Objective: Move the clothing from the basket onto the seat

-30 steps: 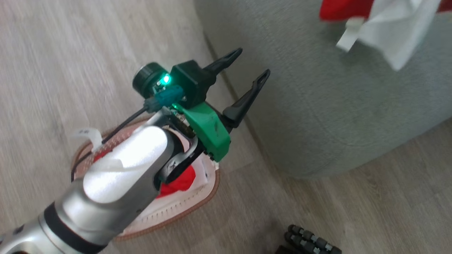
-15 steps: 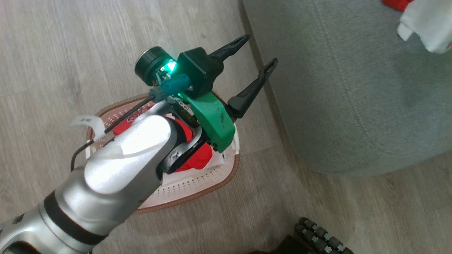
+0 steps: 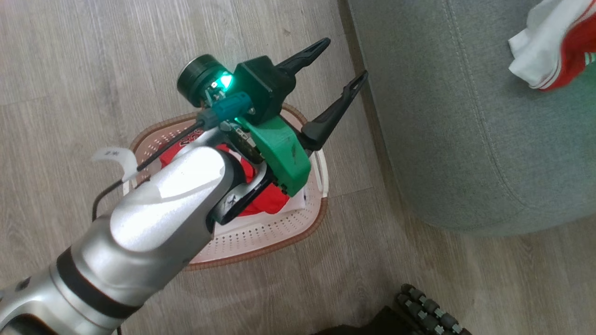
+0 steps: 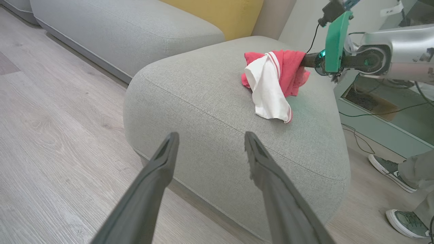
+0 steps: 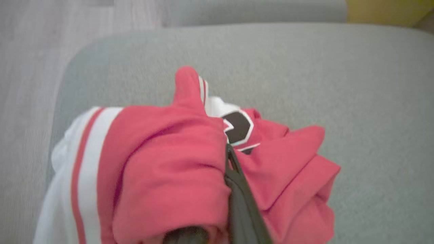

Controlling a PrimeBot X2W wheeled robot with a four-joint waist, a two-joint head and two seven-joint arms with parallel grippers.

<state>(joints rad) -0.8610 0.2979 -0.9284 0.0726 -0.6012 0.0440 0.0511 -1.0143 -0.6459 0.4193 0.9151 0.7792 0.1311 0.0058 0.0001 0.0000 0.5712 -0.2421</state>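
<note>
The basket point(image 3: 260, 242) stands on the wood floor beside the seat point(image 3: 465, 139), and a red garment point(image 3: 265, 202) of the clothing lies inside it, largely covered by my left arm. My left gripper point(image 3: 345, 59) hangs open and holds nothing above the basket's far side, pointing at the seat's edge point(image 4: 210, 88); its own view shows its jaws point(image 4: 210, 137) spread wide. A second red-and-white garment point(image 4: 271, 81) rests on top of the seat. My right gripper point(image 5: 228, 149) is shut on this garment point(image 5: 162, 162), its fingers buried in the folds.
A longer grey sofa cushion point(image 4: 118, 30) and a yellow cushion point(image 4: 217, 13) lie behind the seat. A person's shoes point(image 4: 390, 169) stand on the floor to the seat's right. A black ribbed wheel point(image 3: 428, 311) sits by my base.
The head camera has swung, so the basket and seat sit differently in the picture. My left gripper stays open over the basket. The red-and-white garment now shows lower against the seat.
</note>
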